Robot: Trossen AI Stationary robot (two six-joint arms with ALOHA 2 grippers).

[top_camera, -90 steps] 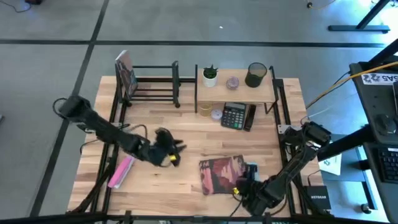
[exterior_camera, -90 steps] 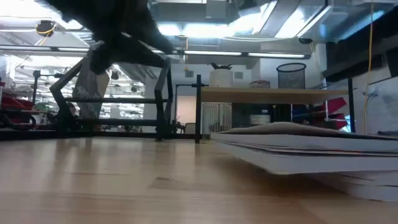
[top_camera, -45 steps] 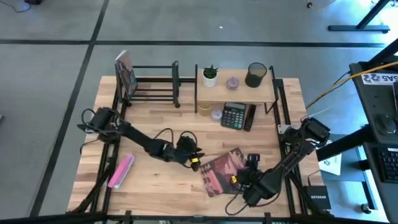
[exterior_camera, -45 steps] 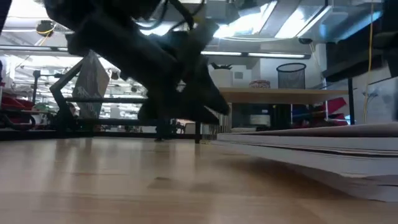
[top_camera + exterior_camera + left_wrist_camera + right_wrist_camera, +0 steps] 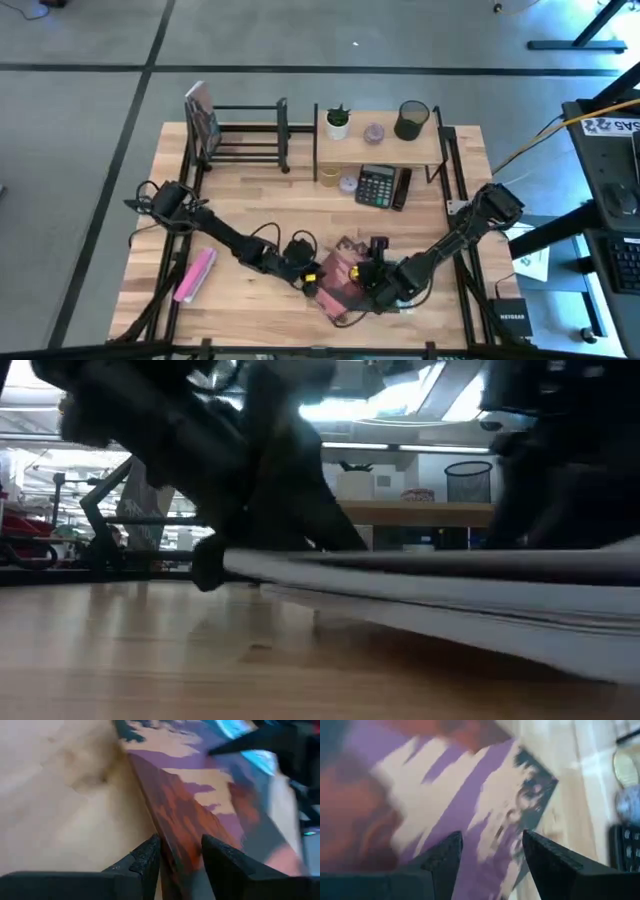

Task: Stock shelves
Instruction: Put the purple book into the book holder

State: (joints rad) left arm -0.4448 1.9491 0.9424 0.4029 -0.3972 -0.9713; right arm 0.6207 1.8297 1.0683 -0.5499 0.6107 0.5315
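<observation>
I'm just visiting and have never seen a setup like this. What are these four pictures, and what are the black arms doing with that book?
These are four cameras on one robot with two arms at a wooden table. One looks straight down, one sits at tabletop height, and one rides on each wrist. In the overhead picture, the left hand and right hand meet at a purple and red book near the front. The left wrist camera shows that hand's two fingers either side of the book's edge; the right hand's fingers are spread over the cover. At the back stand a black rack holding another book and a wooden shelf carrying a plant and a black cup, with a calculator on the table in front of it. A pink item lies at the left.
</observation>
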